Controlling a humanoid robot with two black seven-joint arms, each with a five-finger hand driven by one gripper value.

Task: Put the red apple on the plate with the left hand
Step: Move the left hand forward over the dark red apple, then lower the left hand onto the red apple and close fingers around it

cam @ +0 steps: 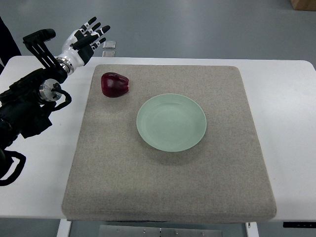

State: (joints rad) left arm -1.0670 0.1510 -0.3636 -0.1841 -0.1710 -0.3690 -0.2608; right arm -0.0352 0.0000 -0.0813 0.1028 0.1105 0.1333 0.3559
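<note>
A dark red apple [115, 84] lies on the grey mat [173, 182] near its far left corner. To its right, in the mat's middle, sits a pale green plate [171, 122] with nothing on it. My left hand [88, 39] hovers beyond the table's far left edge, up and to the left of the apple, fingers spread and holding nothing. Its black arm comes in from the left edge. No right arm shows.
The mat covers most of a white table [291, 128]. A small clear object [109, 45] lies on the floor just past the far table edge, beside my fingers. A brown box corner [303, 4] shows at top right.
</note>
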